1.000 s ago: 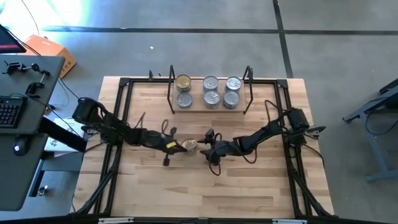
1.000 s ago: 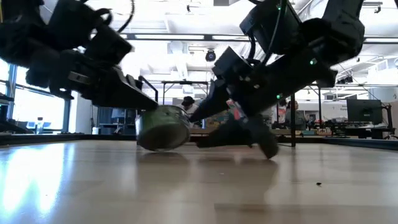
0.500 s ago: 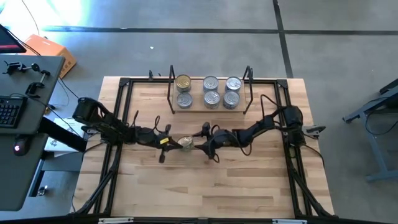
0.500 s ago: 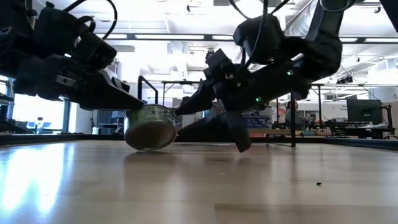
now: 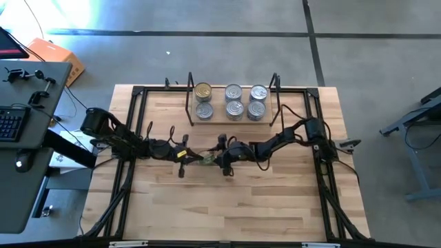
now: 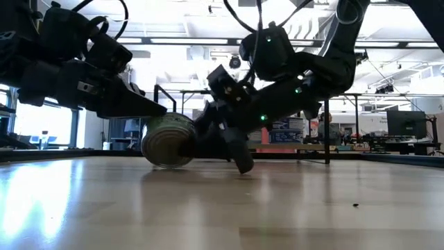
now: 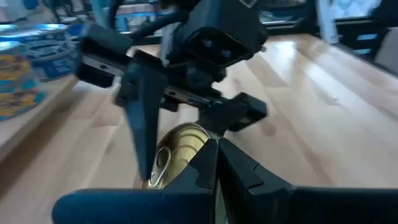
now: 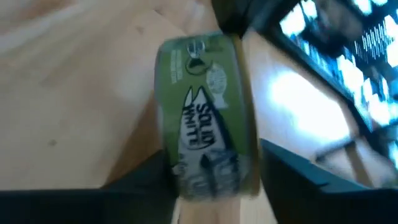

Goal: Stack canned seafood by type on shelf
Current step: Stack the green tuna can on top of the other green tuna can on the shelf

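Note:
A tin with a gold lid and a green label [image 5: 207, 160] stands on its edge at mid-table, its lower rim [image 6: 166, 164] on the wood. My left gripper [image 5: 193, 158] comes at it from the table's left, fingers shut, tips at its upper rim. My right gripper [image 5: 219, 161] comes from the right, open, with one finger [image 8: 155, 177] and the other [image 8: 292, 171] on either side of the tin's flat faces. The shelf [image 5: 231, 120] at the far edge carries six tins in three pairs, the far left one gold-lidded [image 5: 202, 90] and the others silver [image 5: 233, 91]. My left gripper has its shut fingertips [image 7: 211, 155] against the tin's upper rim [image 6: 165, 118], slanting down from the table's left. The tin stands tipped on its edge under them, gold lid [image 7: 180, 146] facing sideways. My right gripper straddles the tin's lid and bottom; whether its fingers touch it I cannot tell.
Black frame rails [image 5: 138, 124] run along the tabletop's sides and far edge. Bare wood [image 5: 227, 207] lies between the arms and the near edge. A desk with a keyboard [image 5: 10, 124] stands off the table's left. The shelf's wire end frames [image 5: 275, 96] rise beside the tins.
My right gripper has moved toward the table's left and reached the tin, its open fingers now on either side of it. The tin has tipped from a slant up onto its edge and shifted slightly left. My left gripper has drawn back a little to the left, still at the tin.

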Available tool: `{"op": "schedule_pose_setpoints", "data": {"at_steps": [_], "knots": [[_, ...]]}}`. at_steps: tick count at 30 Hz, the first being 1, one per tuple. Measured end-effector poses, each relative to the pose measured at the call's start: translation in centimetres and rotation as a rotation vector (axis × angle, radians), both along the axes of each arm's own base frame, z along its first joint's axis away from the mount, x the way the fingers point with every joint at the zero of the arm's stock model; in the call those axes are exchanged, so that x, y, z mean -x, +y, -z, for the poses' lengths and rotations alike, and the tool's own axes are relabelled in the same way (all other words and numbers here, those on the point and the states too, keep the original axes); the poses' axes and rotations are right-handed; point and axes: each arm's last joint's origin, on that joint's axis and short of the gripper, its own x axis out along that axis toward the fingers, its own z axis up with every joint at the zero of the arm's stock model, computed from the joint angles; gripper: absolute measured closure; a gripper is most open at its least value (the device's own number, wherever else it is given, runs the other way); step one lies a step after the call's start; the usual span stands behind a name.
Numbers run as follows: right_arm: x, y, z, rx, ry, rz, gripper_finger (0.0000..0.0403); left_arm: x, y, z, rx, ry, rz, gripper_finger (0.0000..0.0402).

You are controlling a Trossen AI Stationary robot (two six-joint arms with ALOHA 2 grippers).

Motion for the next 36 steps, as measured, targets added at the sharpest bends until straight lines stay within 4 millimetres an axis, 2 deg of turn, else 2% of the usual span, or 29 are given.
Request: {"op": "schedule_pose_setpoints", "data": {"at_steps": [4,8,13,19,25,30,36], "knots": [[0.4,0.3,-0.5,-0.089,0.036,0.174,0.0279,0.0,0.2,-0.2,-0.069,-0.017,-0.102,0.0401],[1.3,0.6,-1.8,-0.18,0.123,0.256,0.0278,-0.4,-0.1,-1.2,-0.121,-0.067,-0.195,0.0401],[2.2,0.6,-3.7,-0.325,0.259,0.38,0.0278,-1.5,-0.9,-2.8,-0.148,-0.125,-0.165,0.0391],[1.5,1.2,-5.3,-0.501,0.338,0.487,0.0278,-4.5,-2.1,-3.6,-0.27,0.046,-0.121,0.0318],[1.1,2.0,-5.8,-0.499,0.32,0.451,0.0278,-7.4,-2.4,-5.3,-0.329,0.304,-0.159,0.0224],[1.0,2.1,-5.8,-0.499,0.309,0.45,0.0278,-7.8,-1.7,-5.6,-0.332,0.356,-0.177,0.017],[1.0,2.1,-5.9,-0.5,0.305,0.447,0.0278,-7.6,-0.7,-4.9,-0.29,0.435,-0.147,0.0156]]}}
